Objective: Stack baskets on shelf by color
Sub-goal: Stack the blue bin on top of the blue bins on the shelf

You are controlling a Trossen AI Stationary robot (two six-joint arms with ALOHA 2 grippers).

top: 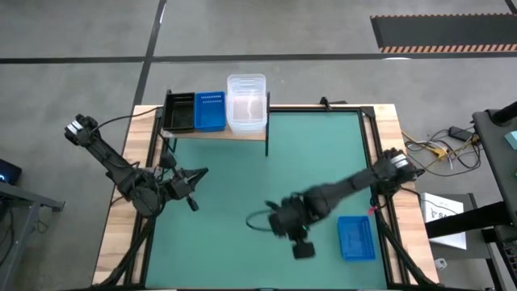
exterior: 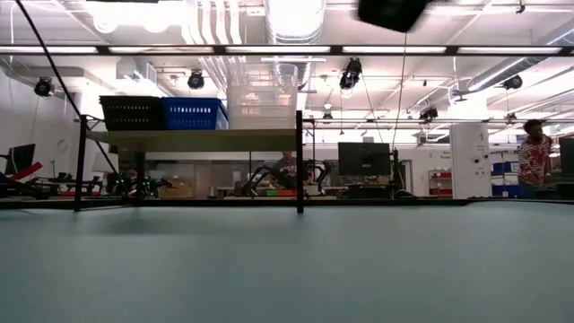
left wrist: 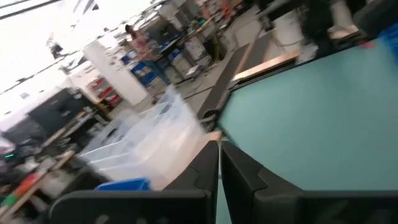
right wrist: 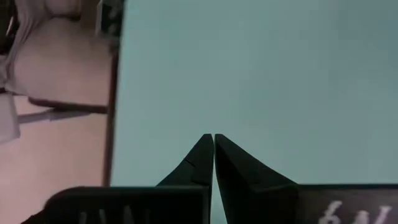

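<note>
A loose blue basket (top: 355, 238) lies near the green mat's (top: 323, 162) front right edge, just right of the clenched, empty right gripper (top: 302, 247). The shelf (top: 214, 132) at the far left carries black (top: 179, 112), blue (top: 210, 111) and clear baskets (top: 246, 103) side by side, with open mat between. The left gripper (top: 197, 176), clenched and empty, hovers at the left edge

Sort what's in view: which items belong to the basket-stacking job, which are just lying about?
Job: black baskets, blue baskets and clear baskets on the shelf; loose blue basket near the right gripper.
Lying about: cables, papers.
</note>
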